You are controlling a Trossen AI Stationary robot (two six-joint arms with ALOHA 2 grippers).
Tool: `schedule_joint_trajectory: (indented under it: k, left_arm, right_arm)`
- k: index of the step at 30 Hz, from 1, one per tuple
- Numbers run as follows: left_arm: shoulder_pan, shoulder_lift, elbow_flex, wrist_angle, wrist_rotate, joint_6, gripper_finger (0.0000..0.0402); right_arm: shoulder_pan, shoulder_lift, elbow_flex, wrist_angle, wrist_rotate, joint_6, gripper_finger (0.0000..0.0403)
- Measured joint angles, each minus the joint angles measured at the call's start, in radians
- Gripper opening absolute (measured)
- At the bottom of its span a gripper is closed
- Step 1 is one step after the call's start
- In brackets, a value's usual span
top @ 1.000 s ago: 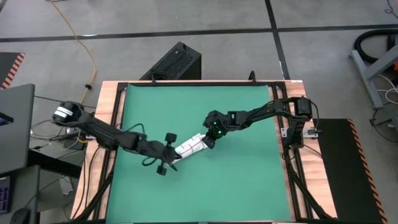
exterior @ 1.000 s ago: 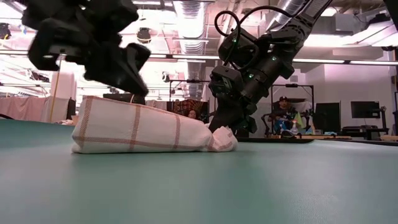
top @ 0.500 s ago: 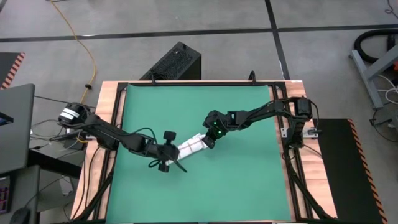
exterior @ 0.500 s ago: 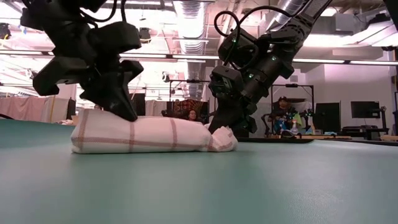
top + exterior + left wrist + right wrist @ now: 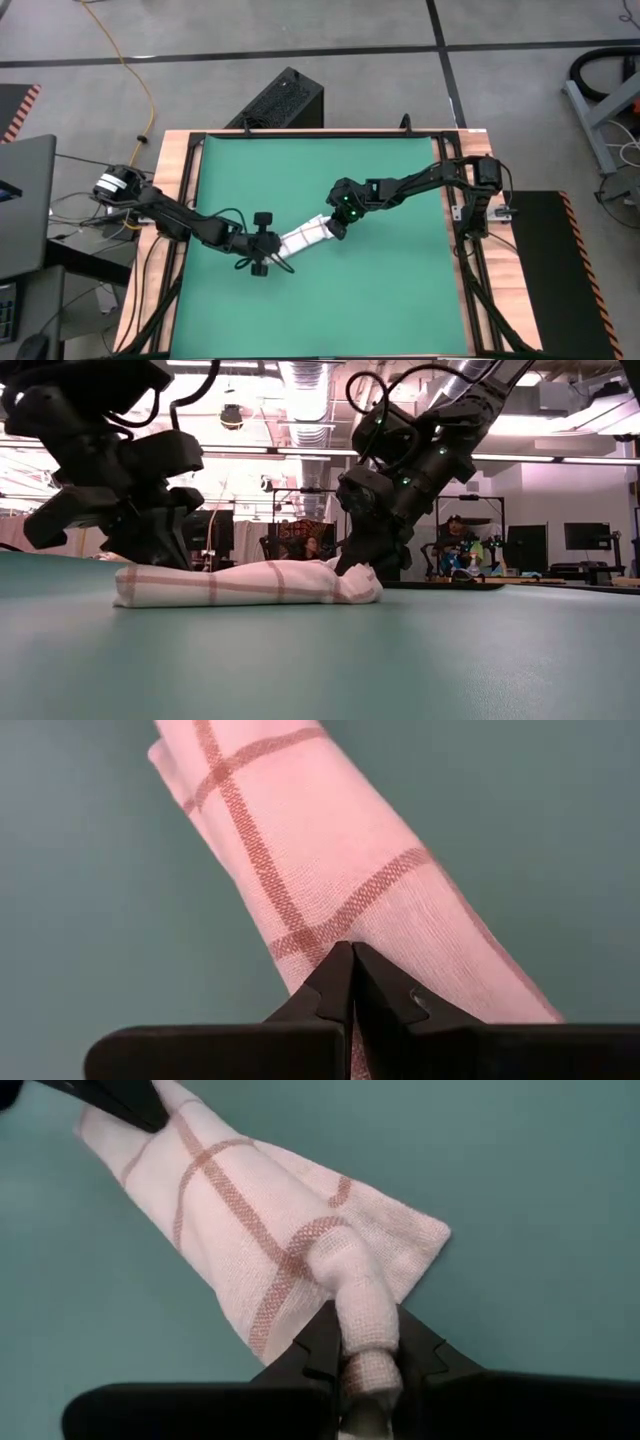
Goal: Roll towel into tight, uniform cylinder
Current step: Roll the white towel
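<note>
Surroundings: a dark laptop [image 5: 25, 205] is seen beside the desk's left edge, a yellow cable [image 5: 130, 70] is trailed over the grey floor beyond it, and a black box [image 5: 280, 100] is set past the far edge; a seated person [image 5: 458, 545] is glimpsed in the room behind.
Desk: a wooden frame [image 5: 170, 190] is covered by a smooth green mat [image 5: 400, 280].
Left gripper [image 5: 272, 250]: its fingers are brought together, tips pressed down on the left end of the towel, as shown in the left wrist view.
Towel [image 5: 305, 236]: a thin woven white cloth with red-brown checks, rolled into a soft, flattened tube, is laid near the mat's middle, between the two arms.
Right gripper [image 5: 365, 1365]: its fingers are clamped on a bunched, twisted nub at the towel's right end.
Obstruction: in the high view the left end of the roll is partly hidden by the left arm's dark body [image 5: 110, 470].
</note>
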Motion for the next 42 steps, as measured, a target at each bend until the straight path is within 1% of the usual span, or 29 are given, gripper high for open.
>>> schedule_joint_trajectory:
  k: [2,5,9,11,14,16,18,22,24,27,29,34,39,42]
  left_arm:
    - [-0.01,0.0,-0.001,-0.007,-0.002,-0.002,0.0]
    - [-0.02,0.0,-0.001,-0.009,-0.009,0.0,0.0]
    - [-0.027,0.0,-0.001,-0.01,-0.014,0.004,0.0]
    - [-0.028,0.0,-0.001,-0.01,-0.014,0.005,0.0]
    - [-0.029,0.0,-0.001,-0.01,-0.016,0.006,0.0]
    - [-0.029,0.0,-0.001,-0.01,-0.016,0.002,0.0]
    - [-0.029,0.0,-0.001,-0.009,-0.017,0.002,0.0]
    - [-0.029,0.0,-0.001,-0.006,-0.031,0.01,0.0]
    - [-0.029,0.0,-0.001,-0.006,-0.032,0.017,0.0]
    - [-0.029,0.0,-0.001,-0.006,-0.035,0.018,0.0]
    - [-0.029,0.0,-0.001,-0.006,-0.035,0.024,0.0]
    - [-0.029,0.0,-0.001,-0.006,-0.036,0.029,0.0]
    - [-0.029,0.0,-0.001,-0.006,-0.036,0.036,0.0]
    - [-0.029,0.0,-0.001,-0.006,-0.036,0.037,0.0]
  right_arm:
    - [0.001,-0.019,-0.002,-0.003,0.046,-0.024,0.0077]
    - [-0.02,-0.05,-0.004,-0.015,0.097,-0.033,0.0127]
    - [-0.045,-0.088,-0.004,-0.024,0.117,-0.048,0.0182]
    - [-0.052,-0.092,-0.004,-0.019,0.117,-0.049,0.0197]
    - [-0.051,-0.092,-0.004,-0.006,0.115,-0.063,0.0205]
    - [-0.037,-0.104,-0.004,0.024,0.112,-0.102,0.0203]
    - [-0.016,-0.122,-0.004,0.1,0.117,-0.153,0.0197]
    - [0.018,-0.164,-0.001,0.218,0.103,-0.283,0.0175]
    - [0.04,-0.164,0.0,0.246,0.077,-0.338,0.0161]
    - [0.066,-0.115,0.001,0.291,0.048,-0.387,0.014]
    - [0.068,-0.07,-0.001,0.304,0.04,-0.407,0.0127]
    - [0.028,0.016,-0.001,0.375,-0.027,-0.41,0.0107]
    - [-0.015,0.029,-0.001,0.365,-0.08,-0.389,0.0102]
    - [-0.012,0.029,-0.017,0.371,-0.104,-0.377,0.0101]
